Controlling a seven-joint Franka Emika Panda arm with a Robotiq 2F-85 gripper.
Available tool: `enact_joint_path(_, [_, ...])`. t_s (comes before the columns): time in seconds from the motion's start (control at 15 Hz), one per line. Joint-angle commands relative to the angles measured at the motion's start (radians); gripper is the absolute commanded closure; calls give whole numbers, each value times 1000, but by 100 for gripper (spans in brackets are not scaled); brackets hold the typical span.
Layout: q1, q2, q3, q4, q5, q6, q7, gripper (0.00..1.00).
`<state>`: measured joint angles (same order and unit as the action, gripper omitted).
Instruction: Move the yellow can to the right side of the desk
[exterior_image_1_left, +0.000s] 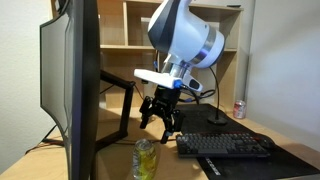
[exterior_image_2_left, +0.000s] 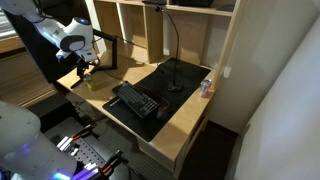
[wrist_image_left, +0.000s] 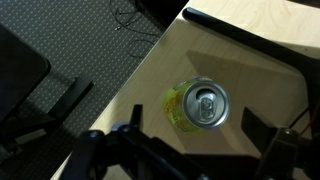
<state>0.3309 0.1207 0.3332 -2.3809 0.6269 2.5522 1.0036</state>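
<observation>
When I look in from the side in an exterior view, I see the claw (exterior_image_1_left: 160, 122) hanging in the air just above the yellow can (exterior_image_1_left: 146, 158). Its fingers are spread apart and hold nothing. The can stands upright on the bare tan wood of the desk (exterior_image_1_left: 115, 160), close to the front edge. It is beside the big monitor (exterior_image_1_left: 70, 80) and off the black desk mat (exterior_image_1_left: 285, 158). A black keyboard (exterior_image_1_left: 225, 145) lies on the mat, near the can but not touching it.

In the wrist view I look straight down on the can. Its silver top and pull tab face up at me. It sits near the desk's edge, and grey carpet shows past that edge. The fingers (wrist_image_left: 130, 130) are dark shapes low in that view, one on each side and wide apart. They do not touch the can.

In an exterior view from higher up, the can is by the corner of the desk at the monitor's end. A pink-and-white can (exterior_image_2_left: 206, 87) stands well apart from it, near the far corner, by the pale wooden shelf (exterior_image_2_left: 190, 30). Between the two cans, a black stand with a round foot (exterior_image_2_left: 177, 74) rests on the mat near the back edge.
</observation>
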Motion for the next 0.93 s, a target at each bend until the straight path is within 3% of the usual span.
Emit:
enact_joint_path(0.0, [15, 54, 6, 17, 15, 54, -23, 0])
enact_joint_path(0.87, [30, 101, -6, 33, -82, 110, -31, 0])
